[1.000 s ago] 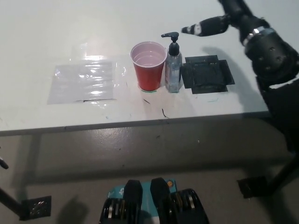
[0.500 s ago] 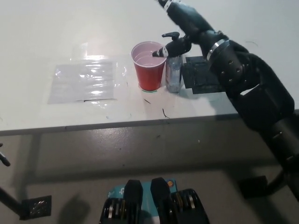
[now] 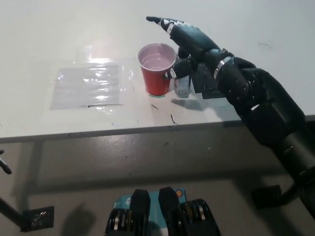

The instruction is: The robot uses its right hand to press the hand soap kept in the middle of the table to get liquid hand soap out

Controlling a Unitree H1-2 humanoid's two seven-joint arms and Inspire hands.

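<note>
Since half a second ago my right hand (image 3: 189, 42) has come forward over the soap bottle (image 3: 183, 84), which now shows only as a clear lower body just right of the red cup (image 3: 158, 69), near the middle of the table (image 3: 59, 39). Its pump head is hidden under my palm, so I can't say whether I'm touching it yet. The bottle stands upright, long axis vertical; the spout was aimed left, toward the cup. My fingers are spread and extended, clamped on nothing. I judge this the approach-to-press step: next I need a straight downward push on the pump, kept centred so the bottle doesn't tip into the cup. A black mat (image 3: 209, 78) lies just right of the bottle, a clear plastic sheet (image 3: 88, 86) well to the left. Only the tip of my left hand is in view, at the left edge.
</note>
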